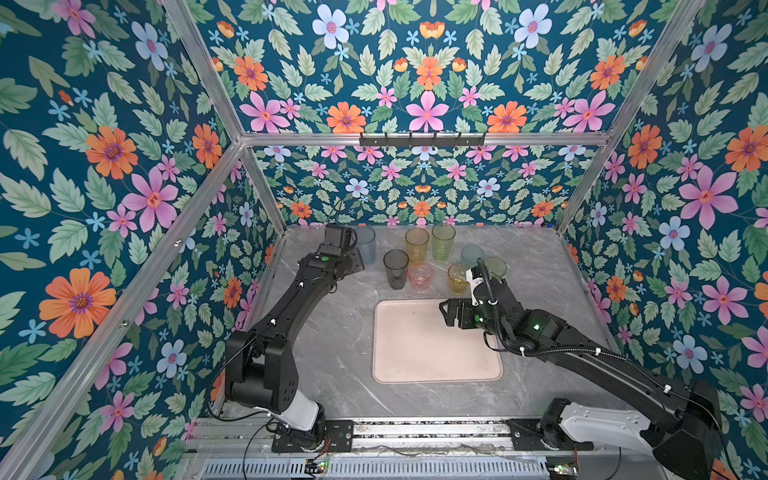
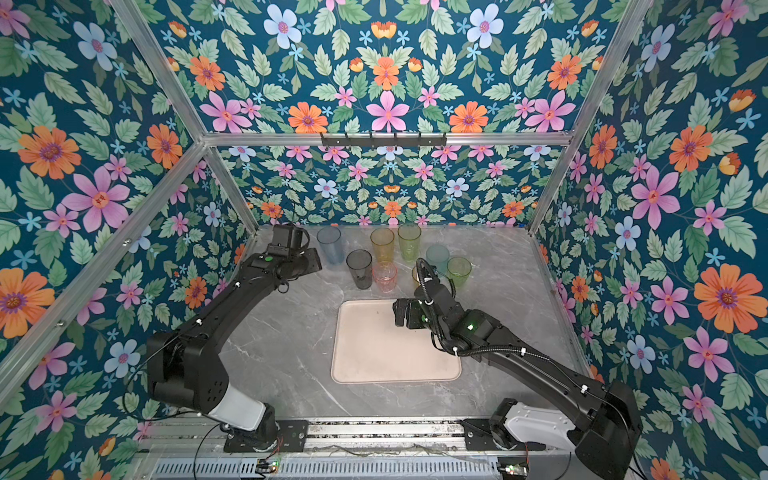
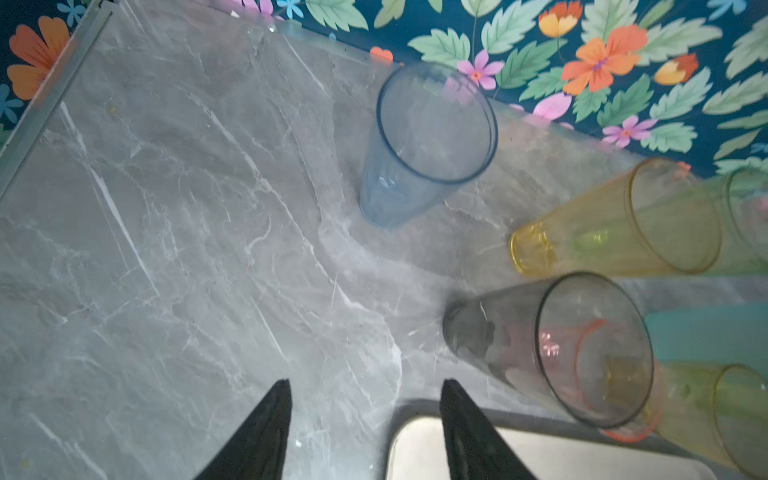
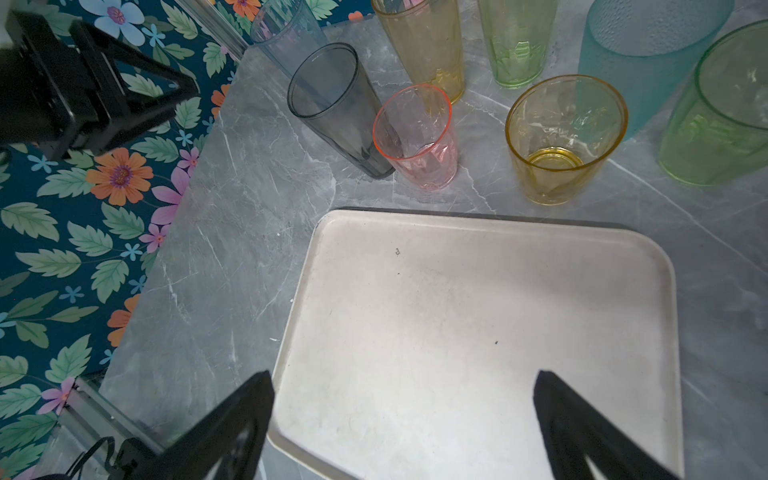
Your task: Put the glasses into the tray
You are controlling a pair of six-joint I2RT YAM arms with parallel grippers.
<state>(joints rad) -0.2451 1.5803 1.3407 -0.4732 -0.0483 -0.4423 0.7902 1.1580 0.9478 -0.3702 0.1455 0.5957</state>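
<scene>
Eight tumblers (image 1: 417, 245), four tall and four short, stood bunched on the marble tabletop (image 1: 332, 332) behind the one bare pink-beige tray (image 1: 415, 353). The left gripper (image 3: 365, 386), fingers partly spread and gripping nothing, hovered beside the pale blue tumbler (image 1: 366, 247). The right gripper (image 4: 403, 382), spread wide and equally empty, hung over the tray's edge nearest the glasses. The grey tumbler (image 1: 395, 270) and pink tumbler (image 1: 420, 277) stood so close that a reaching finger could probably topple a neighbour.
</scene>
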